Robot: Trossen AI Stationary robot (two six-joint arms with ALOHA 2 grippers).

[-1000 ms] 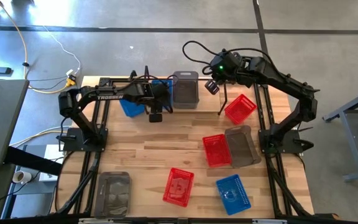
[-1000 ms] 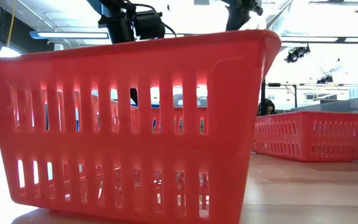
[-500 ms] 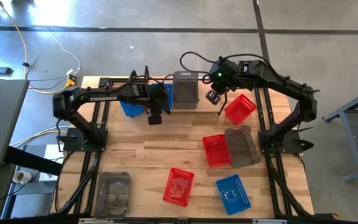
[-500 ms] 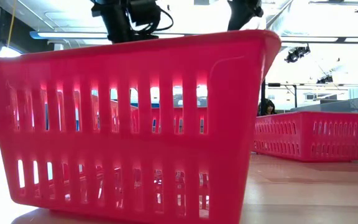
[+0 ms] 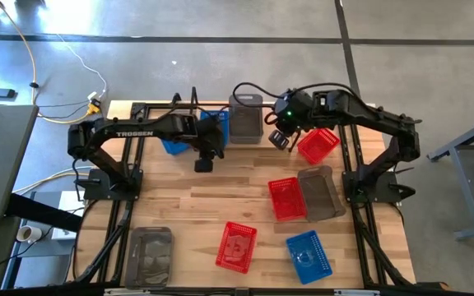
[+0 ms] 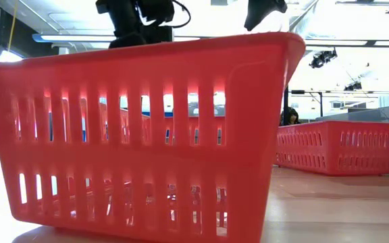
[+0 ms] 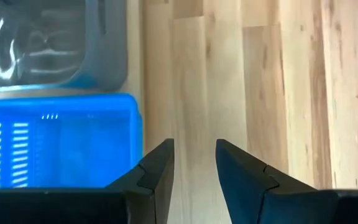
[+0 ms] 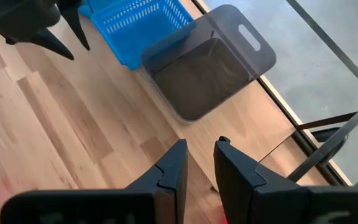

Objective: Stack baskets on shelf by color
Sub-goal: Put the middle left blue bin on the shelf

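A blue basket and a smoky grey basket stand side by side on their bases at the far edge, by the shelf's black rod frame. The right wrist view shows the same blue basket and grey basket. My left gripper hovers open just on the near side of the blue basket, holding nothing. My right gripper hovers open between the grey basket and a red basket, also holding nothing.
A second blue basket lies under the left arm. On the table also sit a red basket, a grey one, a red one, a blue one and a grey one. Bare wood lies in the table's middle.
My left gripper has drawn back from the blue basket toward the near edge. My right gripper has pulled away from the grey basket, moving toward the near edge and down. Both baskets have stayed where they stand at the far edge.
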